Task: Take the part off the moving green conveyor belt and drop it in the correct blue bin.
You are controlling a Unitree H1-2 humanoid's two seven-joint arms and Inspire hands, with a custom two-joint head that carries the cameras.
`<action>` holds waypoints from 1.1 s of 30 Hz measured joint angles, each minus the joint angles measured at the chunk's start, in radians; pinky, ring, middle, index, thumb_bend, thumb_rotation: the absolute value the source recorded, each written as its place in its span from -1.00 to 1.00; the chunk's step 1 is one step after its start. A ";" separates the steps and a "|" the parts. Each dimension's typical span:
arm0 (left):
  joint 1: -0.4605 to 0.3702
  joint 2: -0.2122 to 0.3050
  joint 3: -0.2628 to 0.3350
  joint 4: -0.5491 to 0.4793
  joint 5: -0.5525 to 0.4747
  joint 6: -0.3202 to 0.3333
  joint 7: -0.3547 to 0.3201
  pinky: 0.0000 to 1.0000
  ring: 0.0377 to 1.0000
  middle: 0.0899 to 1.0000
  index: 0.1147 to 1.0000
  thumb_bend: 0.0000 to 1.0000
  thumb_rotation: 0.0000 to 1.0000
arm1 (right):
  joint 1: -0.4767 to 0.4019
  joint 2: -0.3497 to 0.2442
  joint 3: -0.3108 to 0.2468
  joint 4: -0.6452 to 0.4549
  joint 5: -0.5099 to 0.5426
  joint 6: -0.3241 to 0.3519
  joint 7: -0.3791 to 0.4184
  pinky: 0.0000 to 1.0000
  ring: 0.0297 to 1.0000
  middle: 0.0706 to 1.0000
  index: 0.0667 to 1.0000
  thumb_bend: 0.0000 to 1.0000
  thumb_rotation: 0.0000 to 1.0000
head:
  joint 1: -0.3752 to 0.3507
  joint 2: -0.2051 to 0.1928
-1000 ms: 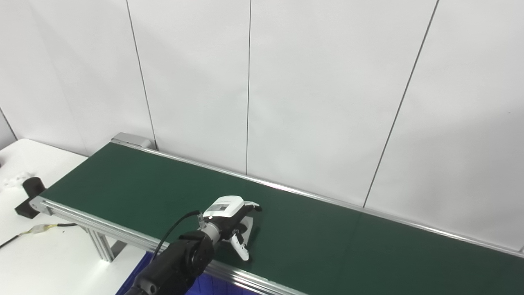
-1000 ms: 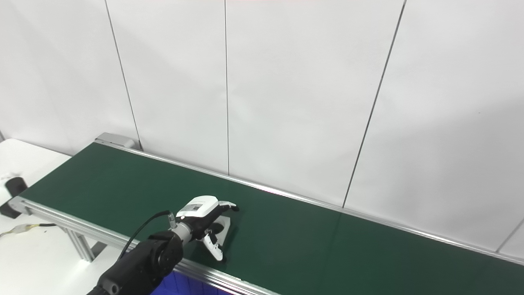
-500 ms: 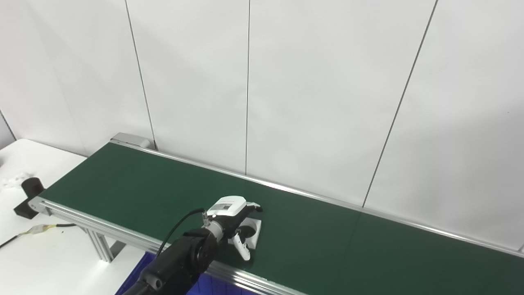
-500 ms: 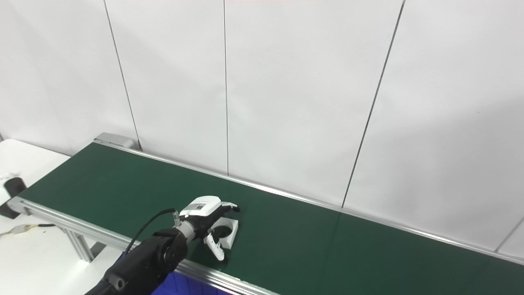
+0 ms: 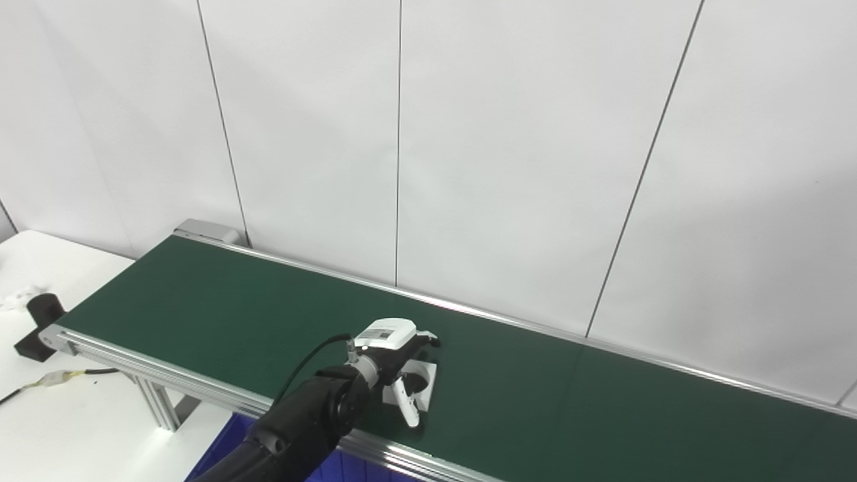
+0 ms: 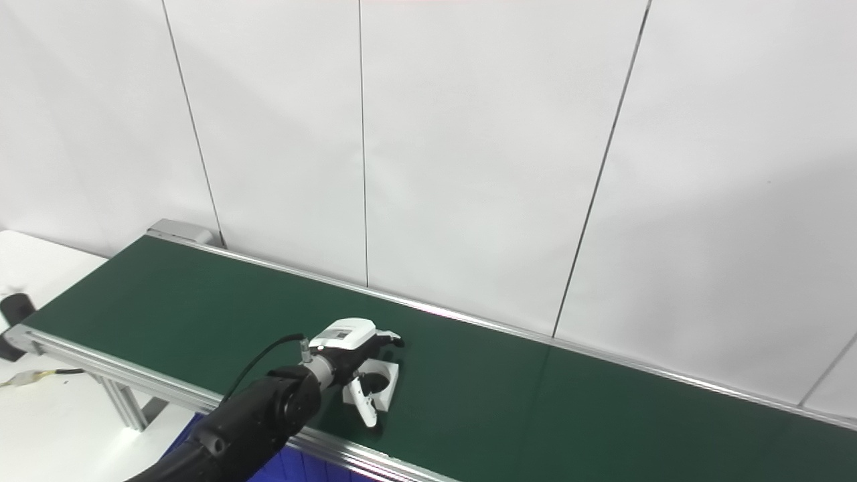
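1. A white panelled wall (image 5: 522,154) with thin dark seams rises directly behind the far rail of the conveyor belt (image 5: 221,308), closing off that side.
2. At the belt's left end a white table (image 5: 60,428) carries a small black block (image 5: 37,318) and a thin cable (image 5: 40,383) with a pale connector, both clear of the belt surface.
3. A blue bin (image 5: 221,452) shows only as a sliver below the near rail, mostly hidden by the dark forearm; its inside cannot be seen.
4. The belt is matte dark green and flat, framed by ribbed silvery aluminium rails on slim metal legs.
5. The part (image 5: 422,381) is a white, flat, squarish piece with a round dark hole, lying on the belt near the near rail, roughly mid-length.
6. The left hand (image 5: 395,358), white-shelled with black inner surfaces, sits over the part: fingers (image 5: 425,337) reach across its far side and the thumb (image 5: 407,408) angles down at its near edge. They bracket the part loosely; whether they actually press on it cannot be told, and the part lies flat on the belt.
7. A black cable (image 5: 311,358) loops from the wrist back along the dark arm.
8. The right hand is out of view.
9. To the right of the part the belt runs on bare and wide; to the left it is equally unobstructed up to the end roller.
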 measured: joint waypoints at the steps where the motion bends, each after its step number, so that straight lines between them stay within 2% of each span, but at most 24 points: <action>1: -0.006 -0.004 -0.003 0.011 -0.005 -0.001 0.005 0.93 0.77 0.73 0.65 0.84 -0.94 | 0.000 0.000 0.000 -0.001 0.000 0.000 0.000 0.33 0.53 0.60 0.72 0.42 0.06 | 0.000 0.000; 5: -0.023 -0.014 -0.023 0.047 -0.008 -0.021 0.031 0.92 0.70 0.62 0.51 0.80 -0.97 | 0.001 0.000 0.000 -0.006 0.000 0.000 0.002 0.34 0.53 0.60 0.73 0.44 0.08 | -0.005 0.005; 9: -0.036 -0.018 -0.040 0.074 -0.013 -0.047 0.049 0.86 0.50 0.27 0.22 0.76 -1.00 | 0.005 0.000 0.000 -0.008 0.000 0.000 0.003 0.35 0.55 0.61 0.74 0.41 0.06 | -0.008 0.009; 16: -0.044 -0.017 -0.073 0.074 -0.013 -0.053 0.056 0.83 0.44 0.23 0.10 0.73 -1.00 | 0.011 0.000 -0.001 -0.009 0.000 0.000 0.012 0.37 0.55 0.61 0.74 0.43 0.06 | -0.012 0.018; 17: -0.044 -0.016 -0.076 0.069 -0.013 -0.053 0.053 0.83 0.42 0.19 -0.02 0.39 -0.95 | 0.011 0.000 -0.001 -0.010 0.000 0.000 0.013 0.37 0.55 0.61 0.74 0.42 0.05 | -0.012 0.018; 19: -0.041 -0.012 -0.080 0.058 -0.013 -0.053 0.045 0.83 0.41 0.16 -0.10 0.19 -0.92 | 0.011 0.001 -0.001 -0.014 0.000 0.000 0.015 0.37 0.54 0.61 0.74 0.42 0.04 | -0.012 0.021; 20: -0.038 -0.011 -0.080 0.052 -0.017 -0.053 0.044 0.83 0.34 -0.11 -0.06 0.07 -0.99 | 0.011 0.001 -0.001 -0.017 0.000 0.000 0.015 0.36 0.54 0.61 0.74 0.41 0.03 | -0.014 0.023; 22: -0.030 -0.004 -0.079 0.033 -0.021 -0.053 0.035 0.76 0.22 -0.21 -0.04 0.04 -1.00 | 0.011 0.000 -0.003 -0.017 0.000 0.000 0.016 0.35 0.53 0.60 0.74 0.40 0.02 | -0.015 0.025; 27: -0.014 0.005 -0.049 0.018 -0.056 -0.065 0.033 0.56 0.13 -0.23 -0.07 0.04 -1.00 | 0.014 0.000 -0.004 -0.023 -0.004 0.000 0.016 0.34 0.52 0.60 0.74 0.40 0.04 | -0.017 0.028; 32: -0.002 0.011 -0.025 -0.002 -0.098 -0.078 0.011 0.53 0.09 -0.21 -0.07 0.04 -1.00 | 0.016 0.000 -0.007 -0.033 -0.005 0.000 0.017 0.36 0.54 0.61 0.75 0.41 0.05 | -0.020 0.031; 33: 0.000 0.010 -0.022 -0.005 -0.105 -0.079 0.011 0.52 0.03 -0.22 -0.07 0.02 -1.00 | 0.016 0.000 -0.007 -0.033 -0.005 0.000 0.017 0.36 0.54 0.61 0.75 0.41 0.05 | -0.020 0.031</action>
